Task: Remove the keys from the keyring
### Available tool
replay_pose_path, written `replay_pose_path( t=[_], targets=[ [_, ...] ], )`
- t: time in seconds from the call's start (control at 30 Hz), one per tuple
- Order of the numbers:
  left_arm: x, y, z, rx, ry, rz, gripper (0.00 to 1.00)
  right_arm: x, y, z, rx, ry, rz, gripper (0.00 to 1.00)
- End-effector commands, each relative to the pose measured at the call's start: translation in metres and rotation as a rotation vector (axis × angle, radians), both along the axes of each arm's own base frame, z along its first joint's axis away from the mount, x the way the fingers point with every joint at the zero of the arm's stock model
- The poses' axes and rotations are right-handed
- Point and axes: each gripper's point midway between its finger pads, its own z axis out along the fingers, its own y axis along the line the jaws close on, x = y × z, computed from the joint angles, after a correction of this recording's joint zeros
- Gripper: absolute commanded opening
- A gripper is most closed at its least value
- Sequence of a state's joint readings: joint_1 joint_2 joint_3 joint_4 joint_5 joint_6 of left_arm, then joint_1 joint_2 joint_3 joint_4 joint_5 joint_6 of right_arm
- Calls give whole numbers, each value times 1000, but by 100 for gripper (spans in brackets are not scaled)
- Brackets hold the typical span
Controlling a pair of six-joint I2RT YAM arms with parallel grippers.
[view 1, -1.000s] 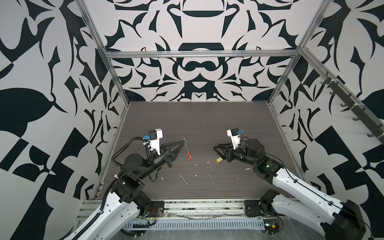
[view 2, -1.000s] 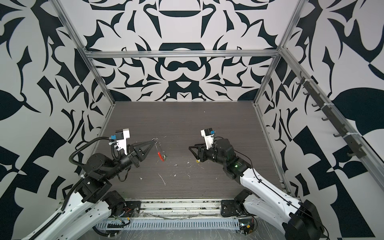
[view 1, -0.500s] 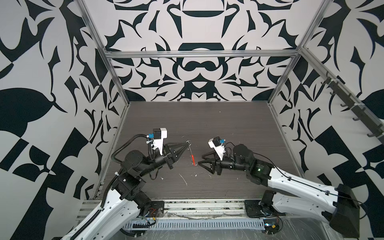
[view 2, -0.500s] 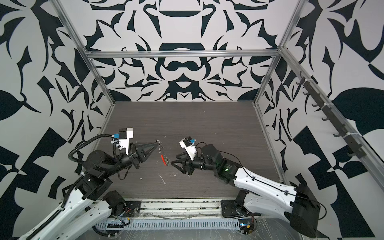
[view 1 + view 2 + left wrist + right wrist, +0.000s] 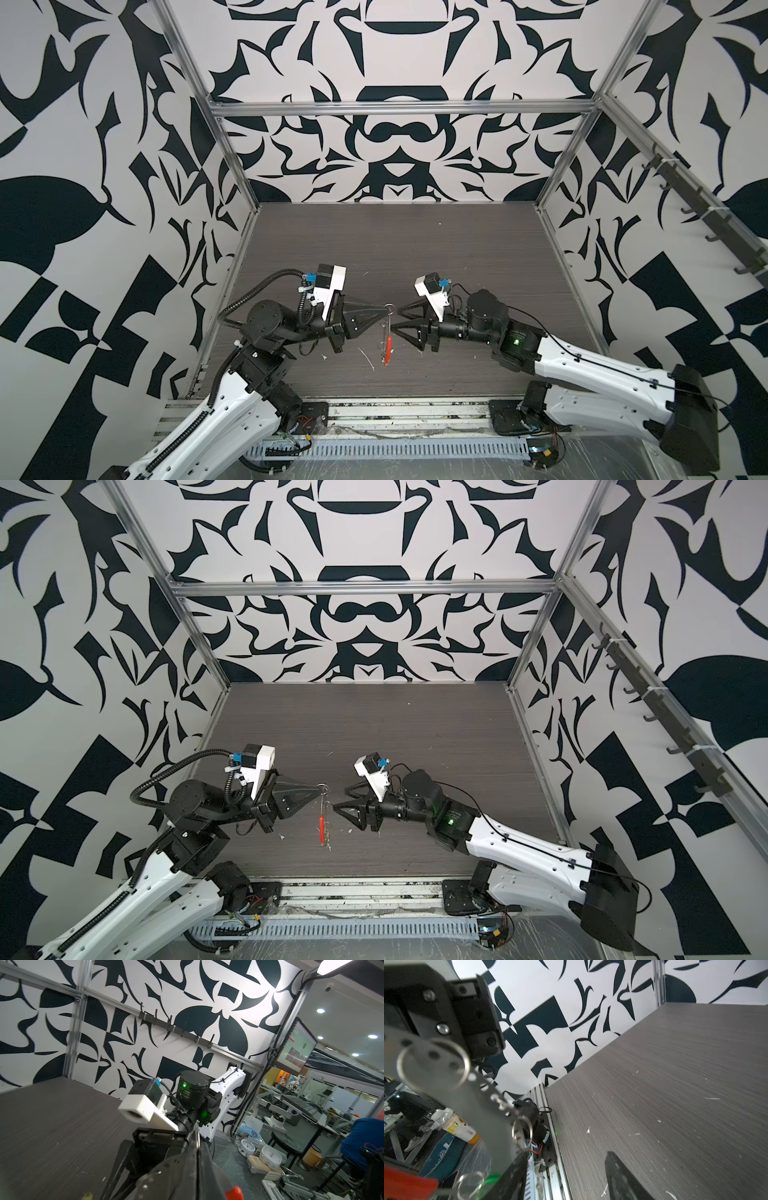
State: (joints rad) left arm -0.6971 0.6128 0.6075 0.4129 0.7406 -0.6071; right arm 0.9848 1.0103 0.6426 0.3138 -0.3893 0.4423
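Above the worktop (image 5: 374,249), the keyring (image 5: 388,337) is clamped hanging in the left end effector (image 5: 384,309), probably for the parted right end effector (image 5: 396,319).

Both top views high in front, looking down on one table (image 5: 415,249), wrist views low, close, facing each other.

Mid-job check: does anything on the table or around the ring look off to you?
Only small white flecks stand out. They litter the near middle of the table, loose scraps that belong to nothing in the job. The keyring hangs edge-on from the shut left gripper; I see no damage.
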Motion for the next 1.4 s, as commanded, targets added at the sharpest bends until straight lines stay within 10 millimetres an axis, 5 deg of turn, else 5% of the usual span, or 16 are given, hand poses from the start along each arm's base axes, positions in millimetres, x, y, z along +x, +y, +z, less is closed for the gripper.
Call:
replay_pose_path(
  t=[0.0,0.33,0.83,1.37],
  targets=[
    [-17,3,17,-52,-64,-76,0,-9,8,47,133,-62,52,64],
    [-9,-2,13,-56,-23,-80,0,-27,17,64,199,-85,132,66],
    [-9,6,18,-76,-37,-25,0,-36,24,65,180,-98,156,61],
    [9,12,8,-61,11,115,0,-35,22,69,159,-124,124,5]
  ],
)
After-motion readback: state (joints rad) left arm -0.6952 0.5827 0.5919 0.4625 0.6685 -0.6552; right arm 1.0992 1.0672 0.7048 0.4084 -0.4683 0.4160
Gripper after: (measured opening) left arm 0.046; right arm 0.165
